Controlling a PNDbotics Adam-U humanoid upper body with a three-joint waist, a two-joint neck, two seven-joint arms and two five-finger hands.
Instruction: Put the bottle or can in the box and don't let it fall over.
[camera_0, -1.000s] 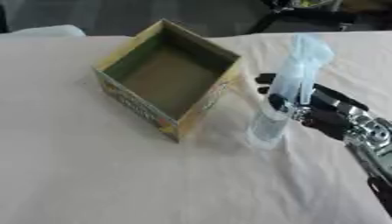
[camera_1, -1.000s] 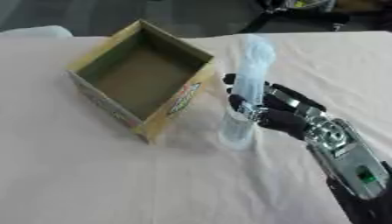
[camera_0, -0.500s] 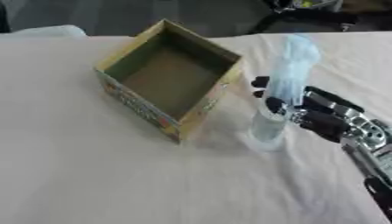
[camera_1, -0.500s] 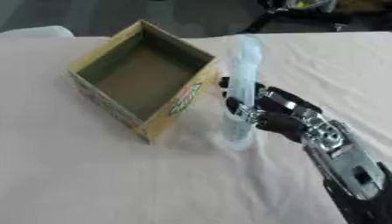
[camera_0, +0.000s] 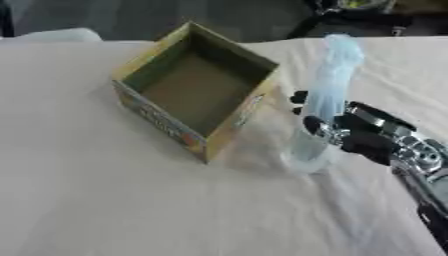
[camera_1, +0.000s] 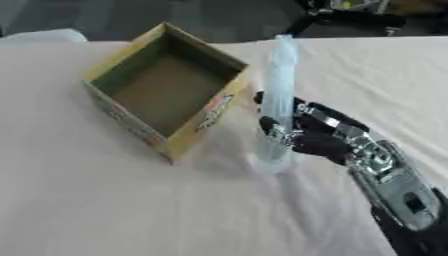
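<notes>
While the right hand (camera_1: 319, 137) comes in from the right side, its fingers are open round the lower part of the bottle (camera_1: 277, 100), so it is not clamped on the bottle. The left hand does not show in either view.

The bottle is tall, thin and see-through, with a pale blue look. It stands on the worktop (camera_0: 105, 200), which is covered by a light cloth. The bottle is just beside the right side of the box (camera_0: 197, 92), near 1 of its corners, but not inside it. I cannot tell if its bottom rests on the cloth or is a tiny bit off it.

The box is made of cardboard, with bright print on its outer walls. Its top is open and nothing can be seen inside.

I think the step now is the grab, and the lift has not really begun. Next, the bottle needs to go up higher than the box wall, then across to the left over the open middle, then straight down. It should be kept straight so it does not tip.

The bottle's long side runs up and down. Its top points up and leans a little to the right.
</notes>
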